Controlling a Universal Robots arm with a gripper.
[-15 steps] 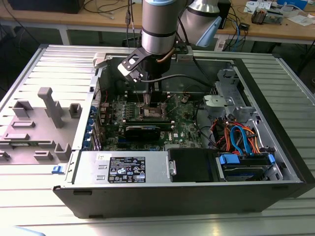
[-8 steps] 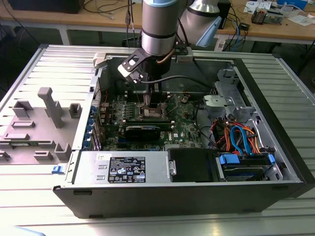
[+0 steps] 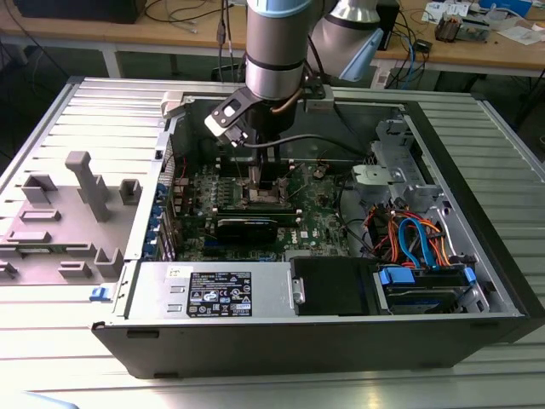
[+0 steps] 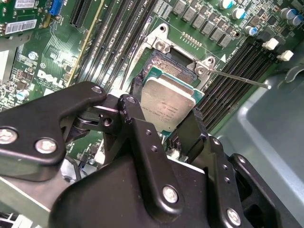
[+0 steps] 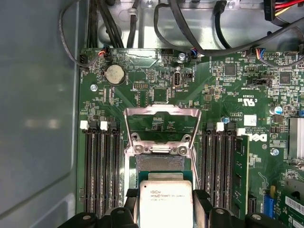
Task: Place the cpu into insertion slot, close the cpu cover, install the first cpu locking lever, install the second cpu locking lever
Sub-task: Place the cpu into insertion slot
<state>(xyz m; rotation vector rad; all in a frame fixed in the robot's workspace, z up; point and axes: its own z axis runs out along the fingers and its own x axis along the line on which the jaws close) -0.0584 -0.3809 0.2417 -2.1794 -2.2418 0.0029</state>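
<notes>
My gripper reaches down into the open computer case and is shut on the cpu, a silvery square chip pinched by its edges between two black fingers. In both wrist views the cpu hangs just over the insertion slot, whose dark pin field still shows beyond the chip's far edge. The cpu cover is flipped open and lies back past the socket. A thin metal locking lever sticks out sideways from the socket's corner.
Long black memory slots flank the socket on both sides. In the exterior view a power-supply box and a drive with blue and orange cables line the case's near side. Grey fixtures stand on the table at the left.
</notes>
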